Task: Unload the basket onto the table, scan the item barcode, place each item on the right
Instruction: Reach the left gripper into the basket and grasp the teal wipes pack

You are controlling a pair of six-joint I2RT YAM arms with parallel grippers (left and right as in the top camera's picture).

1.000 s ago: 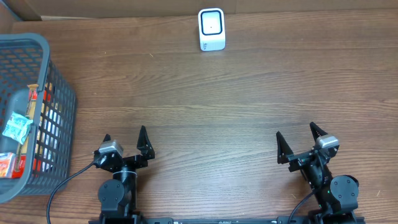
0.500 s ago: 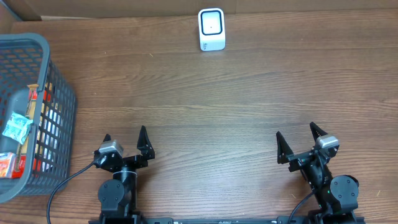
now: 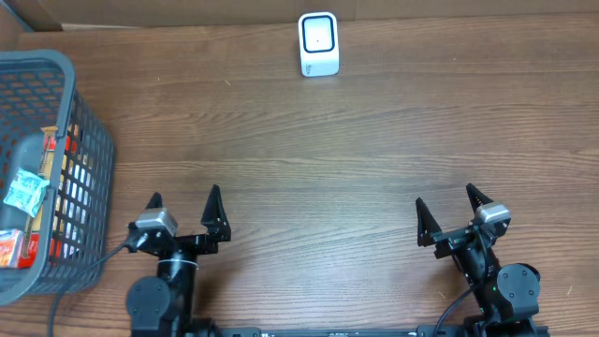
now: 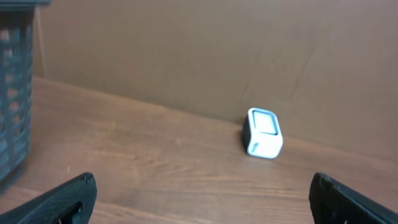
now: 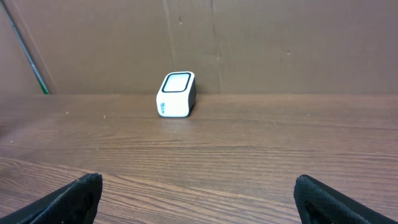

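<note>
Overhead and left wrist: basket (image 3: 94,159) of packets (image 3: 26,192) at left, unseen from right wrist; scanner (image 3: 318,43) far on wood table (image 3: 328,140), cardboard wall (image 5: 249,43) behind; left gripper (image 3: 184,198), right gripper (image 3: 445,198) wide open, empty.

You get soft, even light across the table (image 3: 374,140); shadows are faint and there is no hard glare. The overhead view is sharp. Your left wrist view is smeared, with the scanner (image 4: 264,132) fuzzy. Your right wrist view is crisper, but the near fingertips (image 5: 74,196) blur at the bottom corners.
</note>
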